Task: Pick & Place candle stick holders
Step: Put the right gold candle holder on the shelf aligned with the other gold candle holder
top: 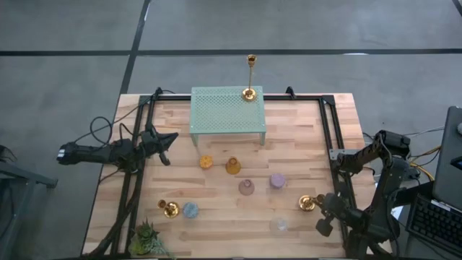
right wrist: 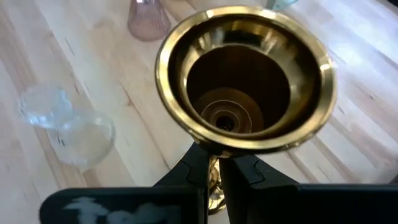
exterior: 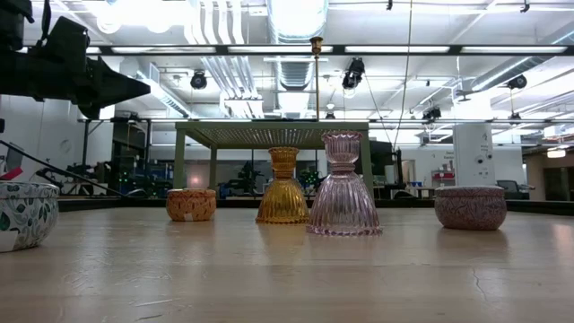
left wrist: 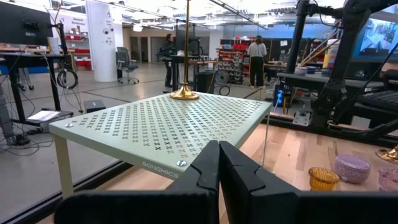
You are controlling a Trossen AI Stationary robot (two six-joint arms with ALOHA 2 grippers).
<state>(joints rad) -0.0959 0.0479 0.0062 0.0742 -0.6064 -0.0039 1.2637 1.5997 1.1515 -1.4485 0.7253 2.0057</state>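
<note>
Fingers of the right tool [right wrist: 214, 163] are pinched on the stem of a gold candlestick [right wrist: 244, 78], upright, cup toward the wrist, at the surface's [top: 216, 217] right edge. The mint-green stand [top: 227, 112] lies well apart, up and left. The left tool [left wrist: 219, 163], pressed together and empty, waits facing that stand.

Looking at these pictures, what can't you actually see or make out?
- Right claw: in the right wrist view, the gold holder's cup hides its own stem and base.
- Tall candlestick: the left wrist view cuts off its top at the edge.
- Clear glass holder: in the high view, too faint to tell its shape.
- Bowl: cut off by the low view's edge.
- People beyond the table: too small to tell what they do.
</note>
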